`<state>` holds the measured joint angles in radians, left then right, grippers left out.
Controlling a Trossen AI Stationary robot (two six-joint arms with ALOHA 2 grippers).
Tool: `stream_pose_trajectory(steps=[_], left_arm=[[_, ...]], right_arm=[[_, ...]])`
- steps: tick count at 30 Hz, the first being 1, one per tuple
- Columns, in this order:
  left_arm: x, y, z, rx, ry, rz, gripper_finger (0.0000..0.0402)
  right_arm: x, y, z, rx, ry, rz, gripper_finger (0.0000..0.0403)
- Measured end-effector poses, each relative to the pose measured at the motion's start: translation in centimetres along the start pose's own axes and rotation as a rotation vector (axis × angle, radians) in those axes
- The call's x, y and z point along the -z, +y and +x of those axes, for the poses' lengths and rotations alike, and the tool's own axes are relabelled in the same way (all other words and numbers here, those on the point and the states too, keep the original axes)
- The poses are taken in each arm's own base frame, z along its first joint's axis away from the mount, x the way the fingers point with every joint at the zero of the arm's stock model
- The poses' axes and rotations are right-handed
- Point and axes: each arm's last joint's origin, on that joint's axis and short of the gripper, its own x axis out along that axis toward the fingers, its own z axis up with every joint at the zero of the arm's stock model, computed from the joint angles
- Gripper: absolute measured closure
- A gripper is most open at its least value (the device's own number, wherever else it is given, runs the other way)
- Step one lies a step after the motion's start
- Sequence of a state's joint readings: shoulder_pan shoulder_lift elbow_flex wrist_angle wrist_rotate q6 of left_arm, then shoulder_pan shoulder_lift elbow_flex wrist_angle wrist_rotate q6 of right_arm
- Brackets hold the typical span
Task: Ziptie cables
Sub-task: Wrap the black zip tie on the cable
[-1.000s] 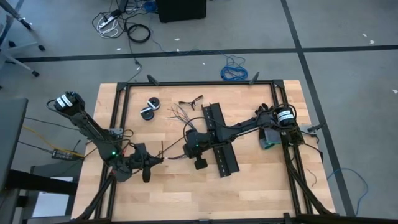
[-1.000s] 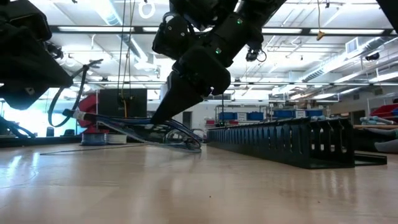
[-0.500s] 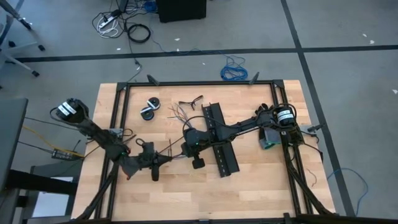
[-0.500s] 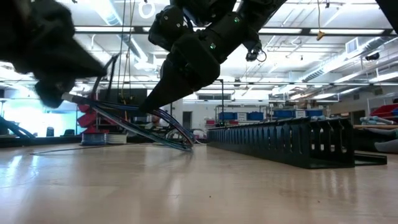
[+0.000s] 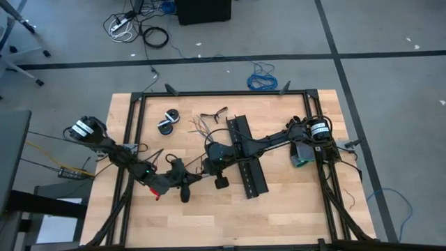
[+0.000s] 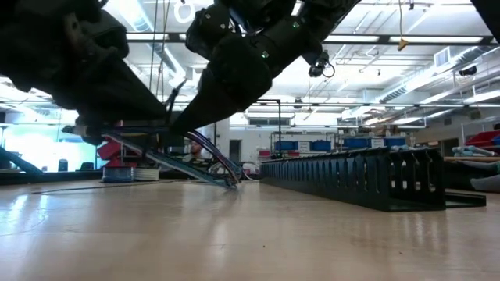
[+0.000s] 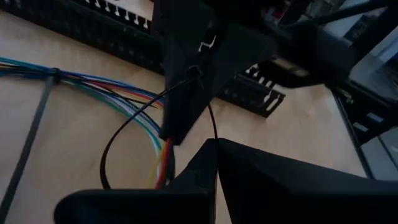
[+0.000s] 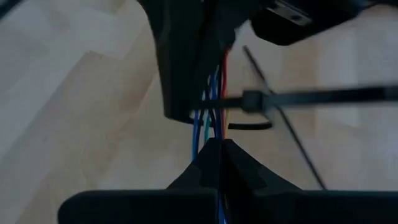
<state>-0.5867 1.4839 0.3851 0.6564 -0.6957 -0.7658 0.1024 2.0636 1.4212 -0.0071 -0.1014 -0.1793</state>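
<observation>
Cables (image 7: pixel 127 93) sit mid-worktop (image 5: pixel 279 209), lifted a bit off the wood between both arms, one end trailing down to the surface in the low view. Right pincer (image 5: pixel 208 162) is pressed together on the bundle, judging by the right wrist view where the coloured wires run straight into its closed tips; looks like it's acting as the anchor so the bundle stays taut and off the wood. Left pincer (image 5: pixel 184 176) is also pressed together, just beside the right one, and appears to pinch a ziptie (image 7: pixel 134 121) that loops round near the wires, though the exact contact is hidden. Holding the strap close to the anchor point makes sense: short free length, less flop. One ziptie (image 8: pixel 311 96) with its head already sits across the wires. Another (image 7: pixel 31 140) hangs from the bundle farther along. Black perforated strips (image 5: pixel 245 157) lie under the right arm, out of the way.
</observation>
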Motion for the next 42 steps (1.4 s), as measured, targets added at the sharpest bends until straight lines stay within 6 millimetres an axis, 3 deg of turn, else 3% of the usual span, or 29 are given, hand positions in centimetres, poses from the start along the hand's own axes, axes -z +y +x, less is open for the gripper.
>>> stream_pose_trajectory(steps=[6,14,21,25,30,42], left_arm=[[0.0,0.0,0.8,-0.007,0.01,0.002,0.0401],[0.1,0.2,0.8,-0.026,0.024,0.018,0.0401],[1.1,0.7,1.2,-0.07,0.054,0.027,0.0401],[1.5,0.6,1.6,-0.069,0.054,0.027,0.0401],[1.0,-0.6,2.2,-0.05,0.039,0.067,0.0401],[1.0,-0.8,2.4,-0.079,0.069,0.123,0.0401]], right_arm=[[0.6,0.2,0.0,-0.044,0.057,0.01,0.0362],[0.7,0.0,-0.2,-0.04,0.078,0.048,0.0225],[-0.9,-0.3,-2.5,-0.003,0.057,0.029,0.0142],[-1.4,-1.9,-3.5,0.024,0.016,0.032,0.0131],[-0.7,-3.6,-3.4,0.008,0.03,0.088,0.0139],[-0.8,-3.4,-3.6,-0.153,-0.003,0.144,0.0149]])
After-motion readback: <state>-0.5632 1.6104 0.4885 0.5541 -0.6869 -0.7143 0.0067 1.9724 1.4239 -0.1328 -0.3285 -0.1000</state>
